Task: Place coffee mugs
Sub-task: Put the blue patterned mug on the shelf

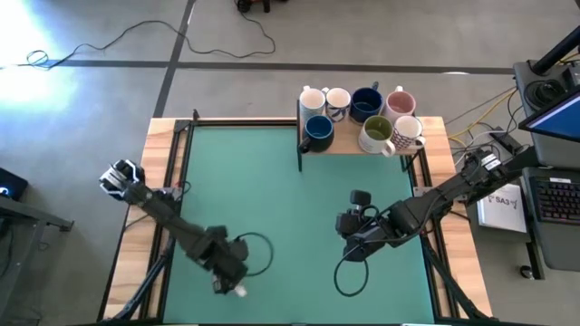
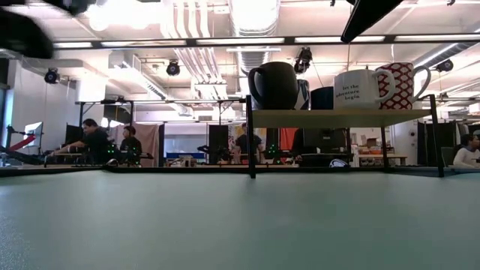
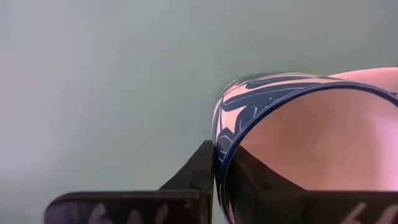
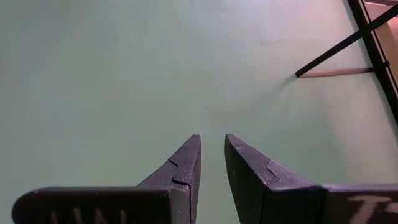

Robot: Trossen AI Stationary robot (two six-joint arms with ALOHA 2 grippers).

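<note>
The patterned mug (image 3: 298, 130) held at the left gripper (image 3: 219, 168) is cut off by the left wrist view's edges. On the shelf (image 2: 341, 118), nearer mugs (image 2: 274, 85) partly hide those behind in the low view.

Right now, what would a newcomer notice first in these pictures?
First, the cluster of mugs on the small wooden shelf at the table's far edge. Next, the left hand near the front edge, gripping the rim of a blue-patterned mug. The right hand hovers empty over the green mat.
</note>
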